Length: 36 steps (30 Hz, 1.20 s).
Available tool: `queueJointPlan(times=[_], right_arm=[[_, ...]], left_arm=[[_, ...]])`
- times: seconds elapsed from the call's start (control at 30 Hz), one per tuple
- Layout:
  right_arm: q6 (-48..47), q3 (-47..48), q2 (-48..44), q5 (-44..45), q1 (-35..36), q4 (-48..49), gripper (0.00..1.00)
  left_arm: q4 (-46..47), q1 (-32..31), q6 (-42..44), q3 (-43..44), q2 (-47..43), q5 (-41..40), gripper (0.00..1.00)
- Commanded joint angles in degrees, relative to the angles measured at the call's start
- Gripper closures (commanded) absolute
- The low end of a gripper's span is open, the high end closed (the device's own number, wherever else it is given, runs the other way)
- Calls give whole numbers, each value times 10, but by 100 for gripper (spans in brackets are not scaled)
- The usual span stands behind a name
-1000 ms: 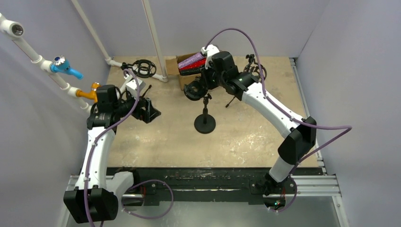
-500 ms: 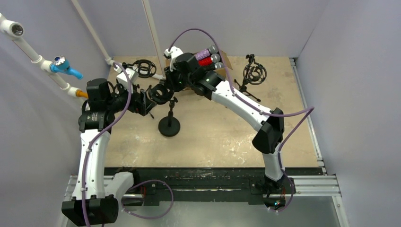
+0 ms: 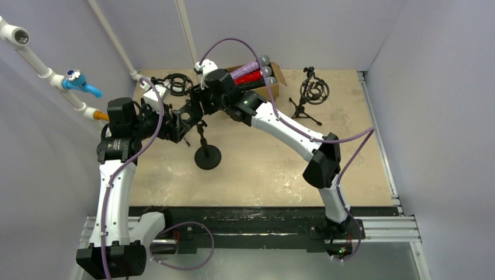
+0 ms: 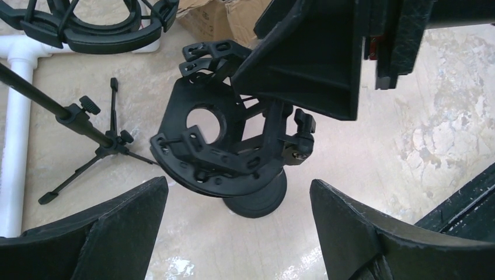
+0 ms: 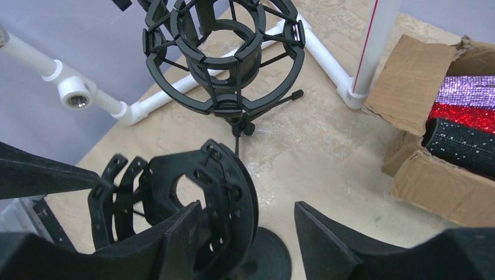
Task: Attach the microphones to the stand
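Seemingly the stand (image 3: 208, 157) is being readied for loading; its shock mount (image 4: 222, 146) sits between the right gripper's (image 5: 246, 207) parted jaws with a gap on one side, so nothing is clamped; the left gripper (image 4: 236, 184) hangs wide apart just before it, empty. The microphones (image 3: 252, 71) lie in the cardboard box (image 5: 408, 87) at the far edge of the desk (image 3: 262, 157) — none fitted. Best to back the right gripper straight off without snagging the shock mount; the left gripper should steady it — opening towards the box — before a microphone is fetched.

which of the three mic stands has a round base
The middle stand, on a flat disc; the far-left stand and far-right stand sit on tripod legs.
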Motion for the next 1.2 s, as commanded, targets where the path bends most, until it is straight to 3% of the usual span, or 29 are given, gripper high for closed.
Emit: queueJointPlan(times=[0.0,0.13,0.37,0.47,0.57,0.67,1.17], right_arm=[[-1,35,-30,13,1,-3,33],[-9,48,-73,19,-16,-22,22],[5,-44,-147,-3,-111,0,22],[-17,-21,-104,-1,-132,-9,28],[-38,101,14,-1,-137,-58,39],[-49,172,76,8,-137,-59,46],[-40,135,147,-13,-138,65,51]], left_arm=[[16,2,15,-7,-2,-18,8],[20,2,20,-13,0,-22,8],[4,4,24,2,-9,-25,8],[-14,4,14,24,-13,-17,5],[-36,3,1,56,-10,-17,2],[-51,4,-1,75,-9,-23,1],[-80,4,15,81,-6,-24,0]])
